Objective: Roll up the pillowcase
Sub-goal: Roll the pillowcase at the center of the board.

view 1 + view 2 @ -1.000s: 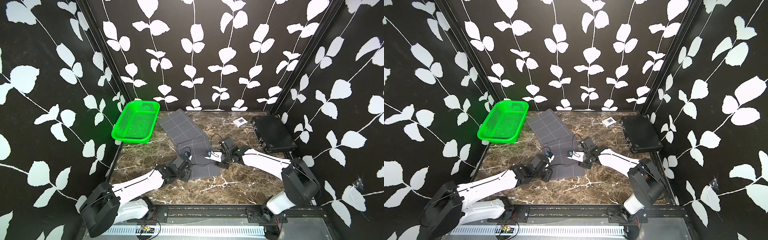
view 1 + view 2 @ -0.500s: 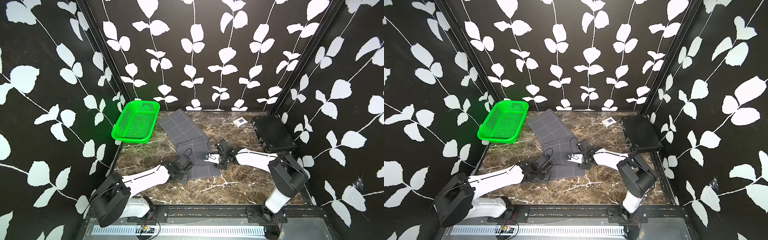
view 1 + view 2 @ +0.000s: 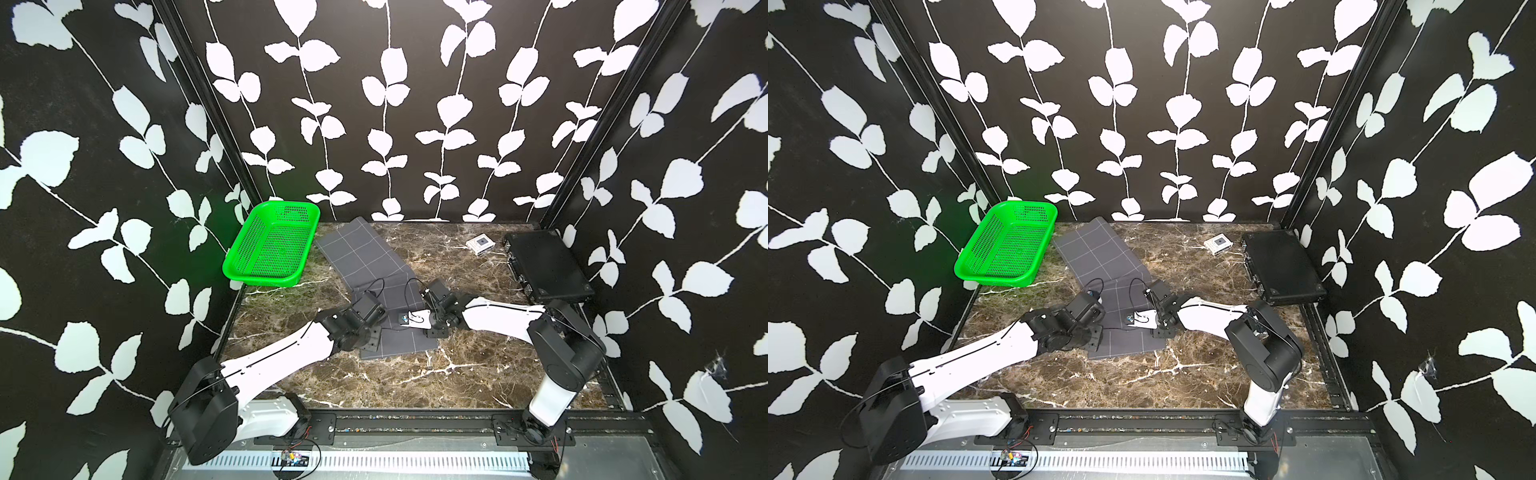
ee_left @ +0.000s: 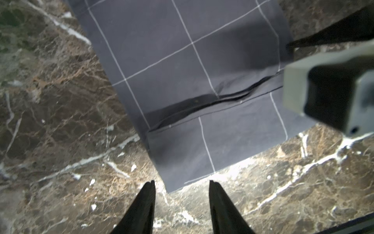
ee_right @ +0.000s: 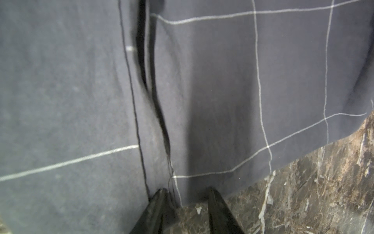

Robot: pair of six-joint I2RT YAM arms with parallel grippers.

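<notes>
The pillowcase (image 3: 361, 257) (image 3: 1096, 253) lies flat as a long dark grey strip with white grid lines, running from the back left to the middle of the marble table (image 3: 415, 374). At its near left corner my left gripper (image 4: 181, 183) (image 3: 372, 336) stands open. The pillowcase (image 4: 202, 60) corner lies well below the fingertips and nothing is gripped. My right gripper (image 5: 186, 190) (image 3: 432, 330) is open at the strip's right edge, where a hem seam meets it. Its fingertips just reach the edge of the pillowcase (image 5: 222, 81).
A green mesh basket (image 3: 270, 249) stands at the back left, touching the strip's far end. A rigid black case (image 3: 544, 266) lies at the right wall, with a small white box (image 3: 480, 244) beside it. Both arms lie low across the front half of the table.
My left gripper's jaws have opened at the near corner. My right gripper has come down to the table at the strip's edge, with its elbow drawn in.
</notes>
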